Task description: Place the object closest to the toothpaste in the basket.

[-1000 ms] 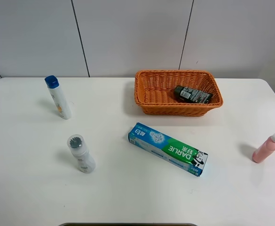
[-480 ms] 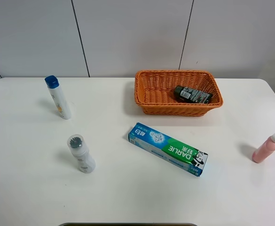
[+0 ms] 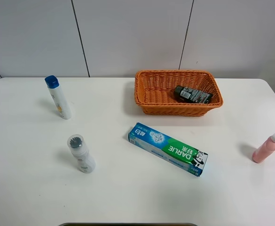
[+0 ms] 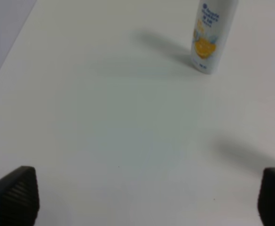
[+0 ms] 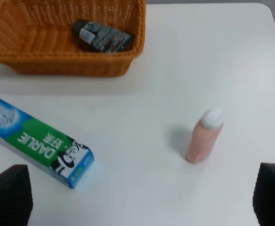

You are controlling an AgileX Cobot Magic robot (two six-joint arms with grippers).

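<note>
The blue and green toothpaste box (image 3: 168, 149) lies flat in the middle of the table, also in the right wrist view (image 5: 38, 140). The orange wicker basket (image 3: 175, 109) stands behind it and holds a dark tube (image 3: 192, 94), seen too in the right wrist view (image 5: 102, 36). Neither gripper shows in the exterior high view. My left gripper (image 4: 142, 197) is open and empty above bare table. My right gripper (image 5: 139, 193) is open and empty, above the table between the toothpaste and a pink bottle (image 5: 204, 136).
A pink bottle (image 3: 267, 148) stands at the right edge. A white bottle with a grey cap (image 3: 81, 154) stands left of the toothpaste. A white bottle with a blue cap (image 3: 58, 97) stands at the far left, also in the left wrist view (image 4: 211, 35).
</note>
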